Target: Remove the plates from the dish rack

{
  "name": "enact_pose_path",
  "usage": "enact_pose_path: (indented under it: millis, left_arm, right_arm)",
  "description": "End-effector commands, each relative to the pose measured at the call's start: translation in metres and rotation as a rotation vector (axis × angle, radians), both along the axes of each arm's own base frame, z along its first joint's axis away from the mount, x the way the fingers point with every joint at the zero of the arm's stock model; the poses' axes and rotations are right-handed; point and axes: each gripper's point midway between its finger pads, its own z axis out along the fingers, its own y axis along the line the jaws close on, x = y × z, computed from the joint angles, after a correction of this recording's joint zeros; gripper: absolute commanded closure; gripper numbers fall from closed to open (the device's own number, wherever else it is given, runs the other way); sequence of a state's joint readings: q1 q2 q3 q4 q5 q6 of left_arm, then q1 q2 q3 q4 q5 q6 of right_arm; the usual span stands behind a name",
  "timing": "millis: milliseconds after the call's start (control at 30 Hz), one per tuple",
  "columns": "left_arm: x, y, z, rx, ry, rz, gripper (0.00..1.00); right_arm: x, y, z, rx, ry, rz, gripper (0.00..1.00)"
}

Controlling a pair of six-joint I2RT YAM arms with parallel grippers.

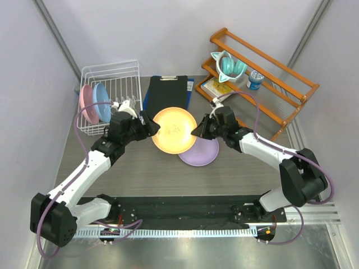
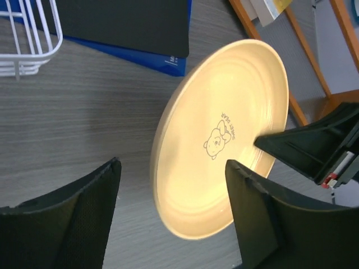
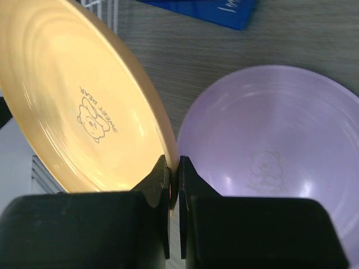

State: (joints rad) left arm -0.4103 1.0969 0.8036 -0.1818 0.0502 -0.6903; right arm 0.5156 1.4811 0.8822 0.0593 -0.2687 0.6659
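Top external: orange plate [image 1: 175, 130] sits mid-table between both arms, clear of the dish rack [image 1: 109, 75], overlapping the far-left edge of the lavender plate [image 1: 203, 152], which lies flat on the table. Right gripper [image 1: 197, 130] is on the orange plate's right rim, left gripper [image 1: 150, 128] at its left rim. Pink plate [image 1: 84, 101] and light blue plate [image 1: 101, 105] stand upright side by side in the rack's left end, at the table's far-left corner. Black clipboard [image 1: 166, 92] lies just right of the rack on a blue folder [image 1: 189, 88]. Orange wooden shelf [image 1: 263, 78] stands far right, with a teal cup [image 1: 230, 65] and a small can [image 1: 255, 80] on it.

Left wrist: left jaws wide apart, the orange plate's edge in the gap between the fingers [image 2: 84, 216], neither pad visibly pressing it. Plate is tilted, bear print facing up; the right arm's finger grips the opposite rim.

Right wrist: right jaws pinched tight on the orange plate's rim, one finger each side. Plate held tilted up on edge, lavender plate flat just beside it.
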Motion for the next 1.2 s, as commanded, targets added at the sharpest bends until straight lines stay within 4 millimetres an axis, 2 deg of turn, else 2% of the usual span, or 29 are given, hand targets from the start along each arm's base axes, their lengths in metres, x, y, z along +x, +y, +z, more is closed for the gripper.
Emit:
enact_pose_path:
  millis: [0,100,233,300,433,633,767,867,900,967,1000,1067,1100,1167]
  left_arm:
    - [0.008,0.02,0.02,0.06,-0.089,0.089,0.18]
    - [0.007,0.041,0.019,0.155,-0.095,0.152,0.14]
    - [0.005,0.08,0.03,0.267,-0.142,0.303,0.12]
    - [0.003,0.089,0.034,0.296,-0.161,0.33,0.12]
    - [-0.003,0.112,0.051,0.325,-0.222,0.433,0.11]
    - [-0.005,0.144,0.065,0.393,-0.273,0.592,0.02]
    - [0.002,0.158,0.069,0.478,-0.268,0.665,0.01]
    - [0.01,0.165,0.066,0.544,-0.246,0.707,0.0]
    - [0.014,0.165,0.064,0.561,-0.238,0.709,0.0]
    - [0.021,0.171,0.063,0.569,-0.23,0.731,0.01]
    - [0.024,0.173,0.063,0.565,-0.227,0.734,0.01]
    - [0.032,0.182,0.057,0.565,-0.199,0.745,0.01]
    - [0.036,0.193,0.057,0.565,-0.187,0.774,0.0]
    - [0.046,0.2,0.051,0.564,-0.17,0.773,0.0]
  right_arm:
    - [-0.001,-0.043,0.013,-0.114,-0.05,-0.146,0.99]
    - [-0.008,-0.073,0.0,-0.171,-0.012,-0.202,0.99]
    - [-0.02,-0.097,-0.016,-0.211,0.041,-0.241,0.99]
    - [-0.026,-0.106,-0.025,-0.237,0.079,-0.248,0.99]
    - [-0.034,-0.113,-0.041,-0.27,0.131,-0.235,0.99]
    - [-0.036,-0.111,-0.054,-0.282,0.165,-0.22,0.98]
    - [-0.032,-0.107,-0.061,-0.284,0.18,-0.201,0.86]
    - [-0.029,-0.103,-0.066,-0.289,0.189,-0.177,0.72]
    - [-0.026,-0.103,-0.066,-0.29,0.186,-0.174,0.63]
    - [-0.025,-0.101,-0.064,-0.292,0.171,-0.153,0.52]
    - [-0.024,-0.102,-0.061,-0.294,0.158,-0.153,0.4]
    - [-0.023,-0.107,-0.057,-0.315,0.137,-0.164,0.37]
    - [-0.022,-0.11,-0.053,-0.324,0.121,-0.176,0.35]
    - [-0.023,-0.124,-0.04,-0.365,0.085,-0.224,0.34]
